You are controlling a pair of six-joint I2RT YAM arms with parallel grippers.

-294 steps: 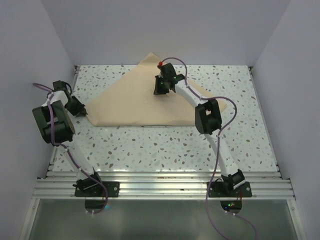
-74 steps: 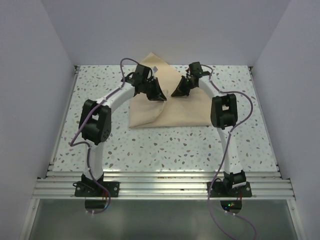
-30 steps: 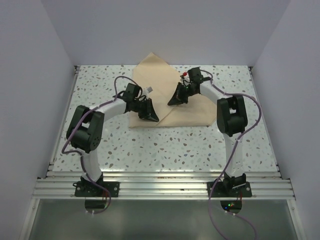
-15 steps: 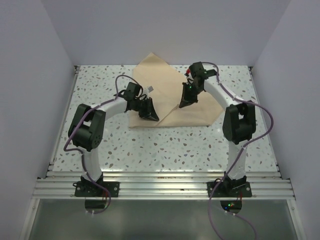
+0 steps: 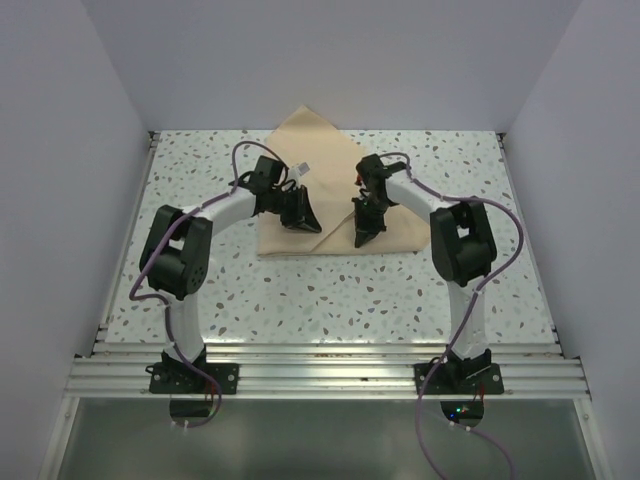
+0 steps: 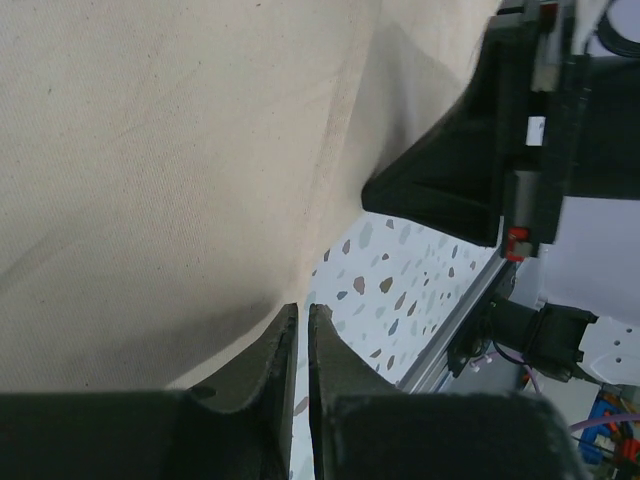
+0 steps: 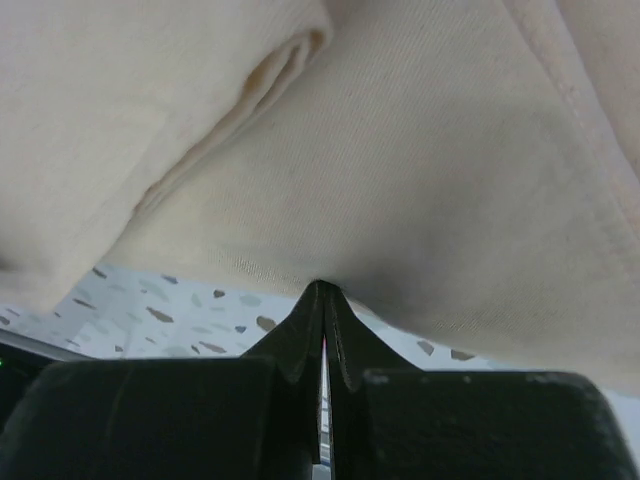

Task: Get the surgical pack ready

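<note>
The surgical pack shows only as a folded tan fabric sheet [image 5: 330, 170] at the back middle of the speckled table; no instruments or gauze are in view. My left gripper [image 5: 300, 217] sits raised at the sheet's near left part. Its jaws stand almost together with a thin empty slit, tips [image 6: 300, 308] at the fabric's [image 6: 150, 150] edge. My right gripper [image 5: 362, 236] is shut, and its tips [image 7: 322, 288] touch the front hem of the fabric [image 7: 400, 150]. A thick fold lies just beyond them. The right gripper [image 6: 372, 190] also shows in the left wrist view, close by.
A small white tag [image 5: 303, 167] sticks up from the left wrist. Grey walls close the table on the left, right and back. An aluminium rail [image 5: 320, 375] runs along the near edge, where the arm bases stand.
My right gripper has swung from the back of the sheet toward the near edge and a little right. The left gripper has drawn back slightly and risen.
</note>
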